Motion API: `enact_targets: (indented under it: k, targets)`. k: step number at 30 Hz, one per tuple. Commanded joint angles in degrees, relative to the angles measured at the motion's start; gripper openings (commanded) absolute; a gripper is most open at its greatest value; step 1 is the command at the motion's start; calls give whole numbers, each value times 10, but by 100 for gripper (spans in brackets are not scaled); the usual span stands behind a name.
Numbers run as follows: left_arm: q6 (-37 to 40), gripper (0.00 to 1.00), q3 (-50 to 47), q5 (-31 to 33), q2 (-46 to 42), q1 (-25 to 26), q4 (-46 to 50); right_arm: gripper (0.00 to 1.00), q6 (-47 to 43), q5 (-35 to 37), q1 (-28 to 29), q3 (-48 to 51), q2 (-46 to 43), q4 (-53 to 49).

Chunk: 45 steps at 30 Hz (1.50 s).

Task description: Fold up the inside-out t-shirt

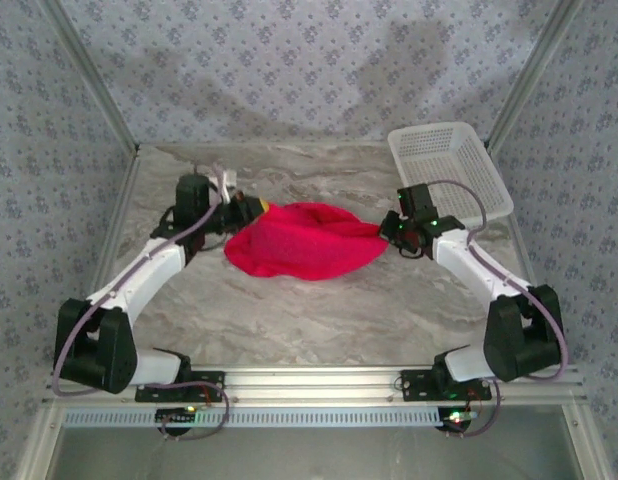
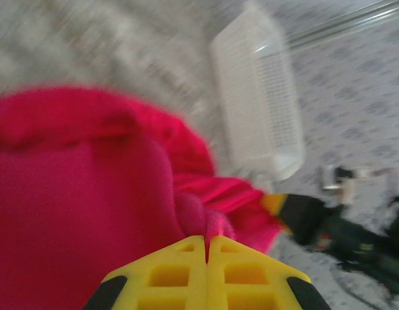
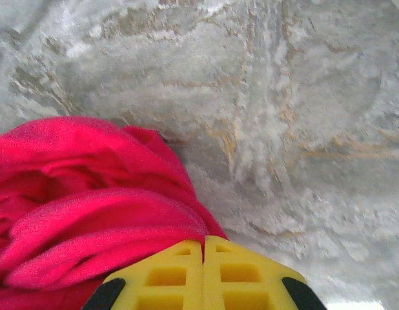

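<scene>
The red t-shirt [image 1: 304,240] hangs bunched between my two grippers over the middle of the marble table [image 1: 319,310]. My left gripper [image 1: 257,207] is shut on the shirt's left end, and a fold of red cloth [image 2: 206,226] is pinched between its yellow fingers [image 2: 180,268]. At the shirt's right end my right gripper [image 1: 389,232] is shut on the cloth [image 3: 90,213], its yellow fingers [image 3: 173,268] pressed together over a red fold. No neck tag shows.
A white mesh basket [image 1: 449,165] stands at the back right of the table, close behind my right arm [image 1: 489,280]; it shows again as the basket [image 2: 257,90] in the left wrist view. Patterned walls enclose the table on three sides.
</scene>
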State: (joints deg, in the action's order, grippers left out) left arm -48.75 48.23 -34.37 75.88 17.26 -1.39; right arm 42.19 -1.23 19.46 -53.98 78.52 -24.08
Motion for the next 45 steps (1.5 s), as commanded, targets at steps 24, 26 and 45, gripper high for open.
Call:
enact_targets:
  k: [24,26,45]
  targets:
    - [82,0,-99,88,-75,81,27,58,-109,82,207,-258,258,-153]
    - [83,0,-96,93,-84,76,40,40,-110,74,199,-275,277,-151]
    - [118,0,-12,150,-66,-92,167,0,-66,-114,1,-275,-41,-132]
